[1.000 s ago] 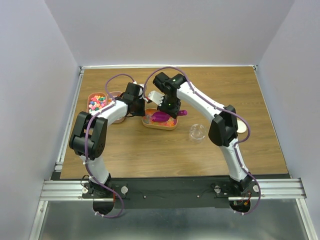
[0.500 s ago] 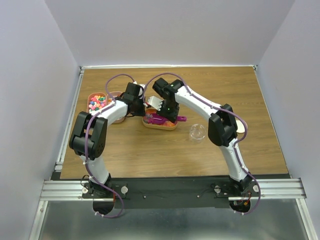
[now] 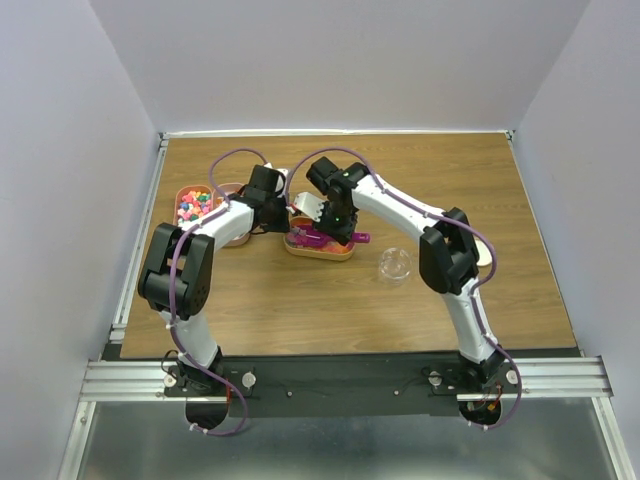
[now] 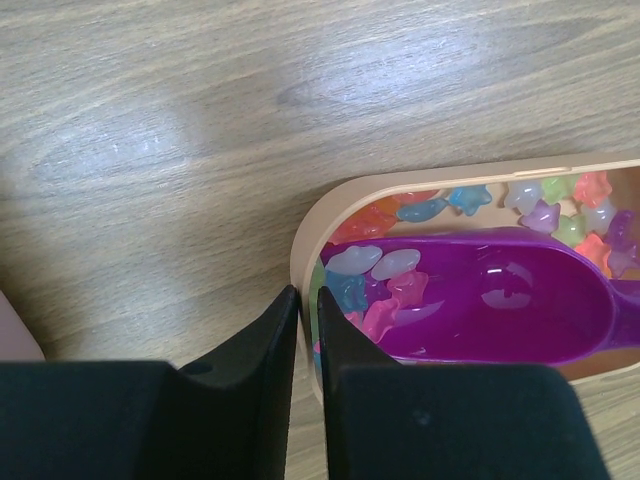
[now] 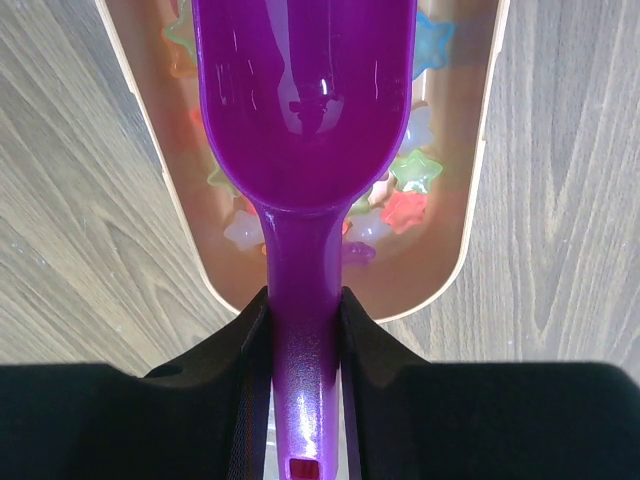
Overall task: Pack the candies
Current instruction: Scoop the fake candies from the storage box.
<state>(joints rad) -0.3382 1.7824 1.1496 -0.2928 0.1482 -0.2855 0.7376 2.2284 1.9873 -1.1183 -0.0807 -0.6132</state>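
Overhead, a brown wood-grain surface [image 3: 300, 310] sits inside pale walls [image 3: 330, 60], with two arms reaching in from the near edge. Three peach trays are on it. A side tray [image 3: 180, 195] at the left is full of mixed candies [image 3: 197, 206]. A third tray [image 3: 238, 238] beside it is mostly hidden by the left arm, so I cannot tell what it holds. The tray [image 3: 335, 253] at the middle holds one magenta scoop [image 3: 318, 238]. The left fingers [image 3: 288, 222] meet that tray's left end, and the right fingers [image 3: 345, 234] are over its right end on the scoop handle. One clear cup [image 3: 394, 264] stands apart to the right. One pale disc [image 3: 485, 253] is partly hidden by the right arm.

From the left wrist, the left fingers [image 4: 285, 340] are clenched on the rounded end rim of the tray [image 4: 310, 225], with only a thin slit between them. Star-shaped candies [image 4: 385, 275] lie on the tray floor, and a few white, blue and pink ones sit at the mouth of the scoop [image 4: 500, 310]. Bare wood surface [image 4: 200, 130] fills the rest.

From the right wrist, the right fingers [image 5: 250, 345] grasp the handle of the scoop [image 5: 305, 100] from both sides. Its bowl lies along the tray [image 5: 480, 190]. Green, red, blue and white candies [image 5: 415, 170] show around it. Grey-lit wood surface [image 5: 570, 200] lies on both sides.
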